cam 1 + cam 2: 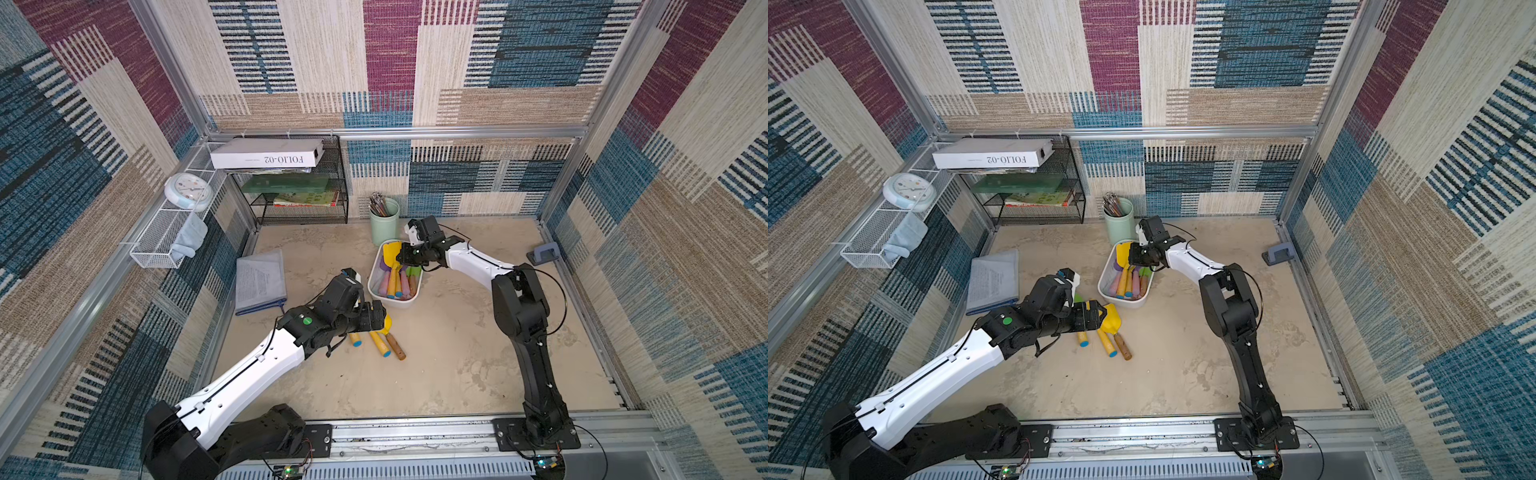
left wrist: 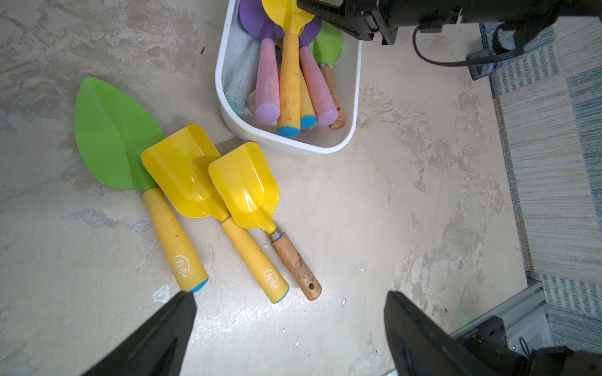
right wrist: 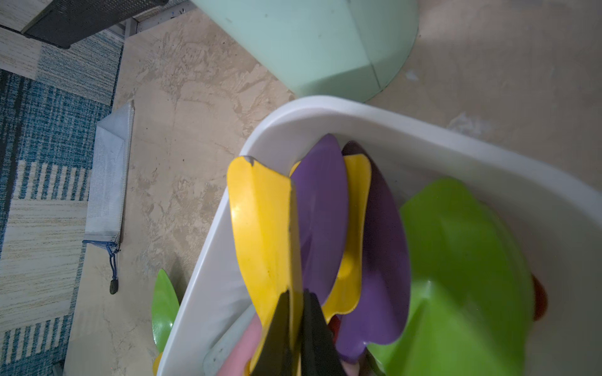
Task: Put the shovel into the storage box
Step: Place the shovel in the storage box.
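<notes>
The shovel (image 3: 260,228), yellow, is pinched by its blade edge in the closed right gripper (image 3: 295,301), inside the box (image 2: 280,143) atop other shovels (image 2: 267,81). The left gripper (image 2: 290,294) is held wide open above three shovels (image 2: 185,172) on the table (image 2: 391,211) beside the box.

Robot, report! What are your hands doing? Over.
Right hand shut on yellow shovel, in storage box. Left hand open over three loose shovels. Nothing blocking.
</notes>
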Motion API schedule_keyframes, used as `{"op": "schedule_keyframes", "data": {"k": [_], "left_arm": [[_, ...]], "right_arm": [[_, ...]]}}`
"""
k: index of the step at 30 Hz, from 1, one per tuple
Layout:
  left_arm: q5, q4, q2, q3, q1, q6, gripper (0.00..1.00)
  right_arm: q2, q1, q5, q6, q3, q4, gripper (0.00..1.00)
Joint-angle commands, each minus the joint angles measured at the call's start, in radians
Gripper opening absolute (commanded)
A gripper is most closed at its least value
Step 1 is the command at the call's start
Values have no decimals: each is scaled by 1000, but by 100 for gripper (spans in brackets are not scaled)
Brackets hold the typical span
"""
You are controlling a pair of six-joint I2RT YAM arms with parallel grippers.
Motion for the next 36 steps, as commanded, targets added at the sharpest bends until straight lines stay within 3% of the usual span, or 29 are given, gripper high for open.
{"op": "schedule_keyframes", "data": {"k": [1, 7, 10, 16, 30, 36], "left_arm": [[17, 18, 1, -1, 3, -1, 95], [26, 9, 17, -2, 6, -4, 95], [30, 2, 28, -7, 7, -11, 95], [31, -20, 43, -21, 9, -31, 95], [-23, -100, 41, -26, 9, -79, 94], [-49, -148, 73, -43, 29, -144, 94]], "right_arm": [[13, -5, 12, 11, -5, 17, 0], [36, -10, 20, 16, 8, 2, 0], [34, -13, 28, 13, 10, -9, 15], [11, -12, 41, 5, 1, -23, 28], [-78, -11, 87, -9, -32, -58, 35], [-181, -11, 231, 15, -98, -124, 35]]}}
